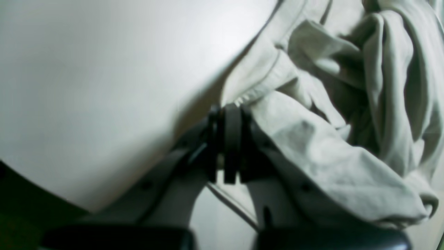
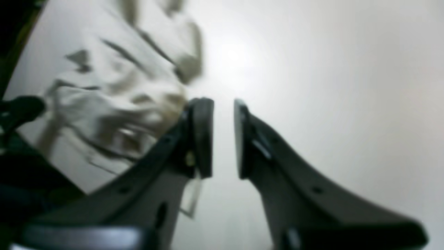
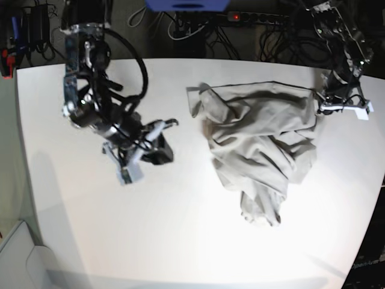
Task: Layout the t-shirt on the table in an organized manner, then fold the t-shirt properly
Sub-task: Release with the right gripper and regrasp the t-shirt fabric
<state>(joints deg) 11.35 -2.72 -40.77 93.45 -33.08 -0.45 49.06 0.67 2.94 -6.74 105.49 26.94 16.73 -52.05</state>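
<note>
The t-shirt (image 3: 258, 141) lies crumpled on the table (image 3: 180, 235), toward the side where the left arm works, bunched into deep folds with one lobe trailing toward the near edge and a sleeve or collar part sticking out toward the table's middle. It looks light, soft and limp: it will likely drape and sag from wherever it is lifted, slide easily on the smooth top, and keep its wrinkles unless pulled taut. The left hand (image 1: 227, 111) is pressed together on a hemmed edge of the cloth at the shirt's far corner, so that corner is pinched between its pads. The right hand (image 2: 223, 137) hangs over bare table well apart from the shirt, its two pads (image 2: 203, 135) standing slightly apart with nothing between them. A sensible second hold would be another hemmed edge or a shoulder seam, opposite the pinched corner, so the two hands can stretch the fabric flat; which seam is which cannot be told among the folds. The table is matte white, broad and bare around the shirt. Behind its far edge the room is dark, with tangled cables (image 3: 198, 27) and a power strip (image 3: 258, 17).
</note>
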